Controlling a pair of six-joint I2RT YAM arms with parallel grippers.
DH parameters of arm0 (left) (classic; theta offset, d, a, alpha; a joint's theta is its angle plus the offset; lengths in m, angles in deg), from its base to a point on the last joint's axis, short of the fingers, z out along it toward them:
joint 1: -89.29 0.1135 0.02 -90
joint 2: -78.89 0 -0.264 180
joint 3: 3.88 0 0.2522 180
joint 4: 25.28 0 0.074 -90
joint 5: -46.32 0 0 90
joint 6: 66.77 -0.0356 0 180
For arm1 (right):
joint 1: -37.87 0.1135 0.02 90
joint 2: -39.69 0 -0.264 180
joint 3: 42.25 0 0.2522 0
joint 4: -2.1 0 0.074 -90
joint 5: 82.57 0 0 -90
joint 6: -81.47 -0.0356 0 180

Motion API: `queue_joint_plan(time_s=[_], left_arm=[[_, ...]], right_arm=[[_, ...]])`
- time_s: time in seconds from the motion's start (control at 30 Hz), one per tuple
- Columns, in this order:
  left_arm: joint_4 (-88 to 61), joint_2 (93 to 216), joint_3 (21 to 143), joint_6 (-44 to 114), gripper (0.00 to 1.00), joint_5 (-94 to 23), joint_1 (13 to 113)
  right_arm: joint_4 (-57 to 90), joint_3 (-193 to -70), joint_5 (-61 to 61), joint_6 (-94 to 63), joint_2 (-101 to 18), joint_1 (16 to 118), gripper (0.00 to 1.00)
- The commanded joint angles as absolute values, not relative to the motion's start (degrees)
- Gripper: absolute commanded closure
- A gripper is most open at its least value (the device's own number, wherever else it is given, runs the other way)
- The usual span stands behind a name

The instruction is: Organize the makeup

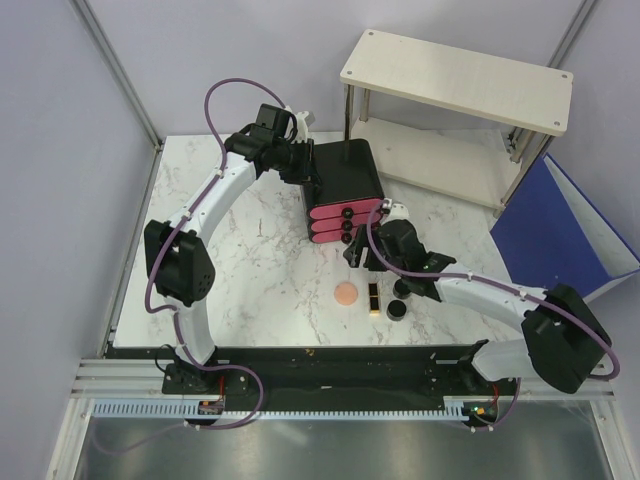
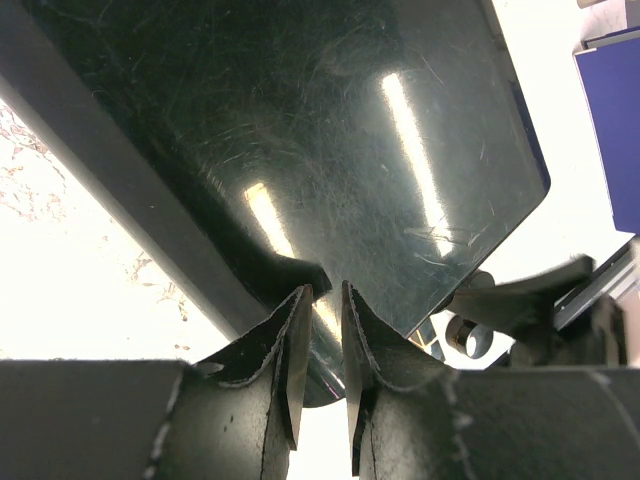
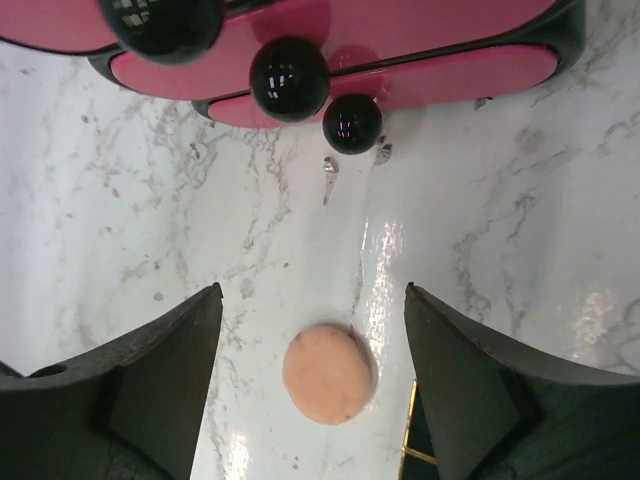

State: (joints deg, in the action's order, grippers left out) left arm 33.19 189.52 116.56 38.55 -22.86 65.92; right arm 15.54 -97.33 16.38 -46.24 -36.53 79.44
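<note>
We judge the peach disc (image 3: 328, 373) (near the front edge) light, thin, slippery: pinch its rim; right gripper (image 3: 312, 295) gapes wide, empty; left gripper (image 2: 325, 290) is slightly open, empty, at the black box's top near its left edge

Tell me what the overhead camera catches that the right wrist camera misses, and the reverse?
Only overhead: the left arm, the white shelf, a black jar and the top of the black box. Only right wrist: the right tool with its wide-open gap, close up. Both: the peach disc, the pink drawers with black knobs, the marble table.
</note>
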Motion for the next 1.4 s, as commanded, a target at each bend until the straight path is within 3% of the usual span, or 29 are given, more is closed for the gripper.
queue_joint_plan(time_s=[0.0, 0.23, 0.4, 0.77, 1.37], left_arm=[[49.3, 196.58, 111.13, 34.05, 0.71, -31.64, 66.0], [49.39, 196.23, 110.78, 33.78, 0.7, -31.64, 66.0], [49.39, 195.97, 110.78, 33.69, 0.7, -31.9, 66.0], [49.83, 196.14, 111.22, 33.17, 0.7, -32.6, 66.09], [49.39, 194.22, 111.31, 33.43, 0.71, -34.62, 66.09]], right_arm=[[-6.17, -89.34, 2.53, -61.84, -34.84, 74.97, 0.18], [-29.46, -85.37, -7.59, -71.62, -41.5, 70.58, 0.13], [-38.54, -84.84, -8.56, -78.66, -46.26, 68.46, 0.18], [-37.32, -86.16, -6.98, -79.99, -50.83, 66.26, 0.42], [-39.08, -87.65, -5.22, -81.04, -56.46, 65.03, 0.42]])
